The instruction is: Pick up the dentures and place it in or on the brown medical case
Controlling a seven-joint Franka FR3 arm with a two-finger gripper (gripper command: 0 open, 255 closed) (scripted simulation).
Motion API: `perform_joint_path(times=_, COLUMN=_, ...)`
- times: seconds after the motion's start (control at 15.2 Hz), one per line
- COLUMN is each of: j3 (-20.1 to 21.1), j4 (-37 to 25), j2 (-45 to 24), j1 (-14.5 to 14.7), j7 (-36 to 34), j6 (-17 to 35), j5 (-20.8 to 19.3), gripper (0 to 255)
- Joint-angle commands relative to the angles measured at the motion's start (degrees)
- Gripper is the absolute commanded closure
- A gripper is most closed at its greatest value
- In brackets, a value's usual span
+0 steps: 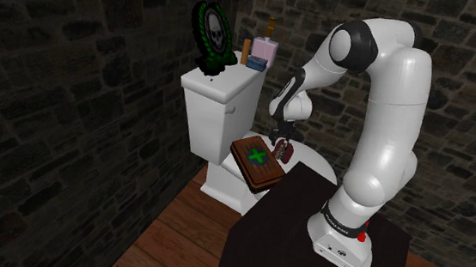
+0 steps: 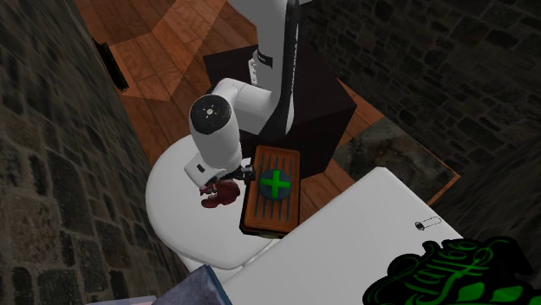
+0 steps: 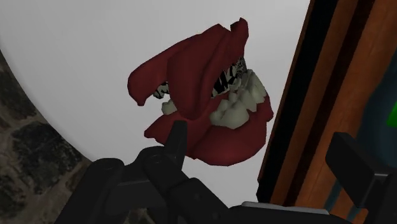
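Note:
The dentures (image 3: 210, 102), dark red gums with pale teeth, lie on the white toilet lid (image 1: 316, 164) right beside the brown medical case (image 1: 256, 161). The case carries a green cross and also rests on the lid. From above, the dentures (image 2: 218, 196) lie on the second exterior view's left of the case (image 2: 273, 189). My gripper (image 3: 261, 137) hangs just over the dentures (image 1: 285, 151), open. One finger reaches the red gum's near edge and the other stands over the case's rim (image 3: 318, 114). Nothing is clasped between the fingers.
The white toilet tank (image 1: 221, 97) behind the lid carries a green skull ornament (image 1: 211, 33) and a pink box (image 1: 262, 51). Dark stone walls close in on both sides. My dark stand (image 1: 306, 236) sits on a wooden floor (image 1: 177, 236).

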State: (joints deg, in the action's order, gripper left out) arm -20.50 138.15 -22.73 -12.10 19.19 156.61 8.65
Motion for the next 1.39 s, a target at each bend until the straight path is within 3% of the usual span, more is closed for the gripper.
perform_joint_path(times=0.0, j3=1.2, j4=-0.4, j2=-2.3, j1=-1.0, j7=0.8, j6=1.6, j5=1.3, gripper=0)
perform_joint_path(times=0.53, j3=1.4, j4=-0.4, j2=-2.2, j1=-1.2, j7=0.7, j6=1.6, j5=1.0, gripper=0)
perform_joint_path(times=0.59, j3=1.4, j4=-0.7, j2=-2.3, j1=-0.6, j7=0.0, j6=1.3, j5=0.9, gripper=255)
perform_joint_path(times=0.86, j3=1.0, j4=-0.9, j2=-1.9, j1=-0.4, j7=-0.2, j6=0.7, j5=0.6, gripper=255)
perform_joint_path(times=0.92, j3=2.2, j4=-2.0, j2=-3.9, j1=-1.6, j7=0.6, j6=1.7, j5=1.6, gripper=255)
perform_joint_path(times=0.99, j3=1.9, j4=-3.3, j2=-4.2, j1=-0.8, j7=-0.2, j6=0.5, j5=1.3, gripper=255)
perform_joint_path(times=1.12, j3=0.5, j4=-0.5, j2=-2.9, j1=4.0, j7=-3.9, j6=1.5, j5=0.8, gripper=255)
perform_joint_path(times=1.19, j3=1.9, j4=-0.4, j2=-2.2, j1=-1.7, j7=0.2, j6=1.7, j5=0.4, gripper=255)
perform_joint_path(times=1.32, j3=0.9, j4=0.0, j2=-0.5, j1=-1.0, j7=-0.3, j6=0.4, j5=-0.4, gripper=255)
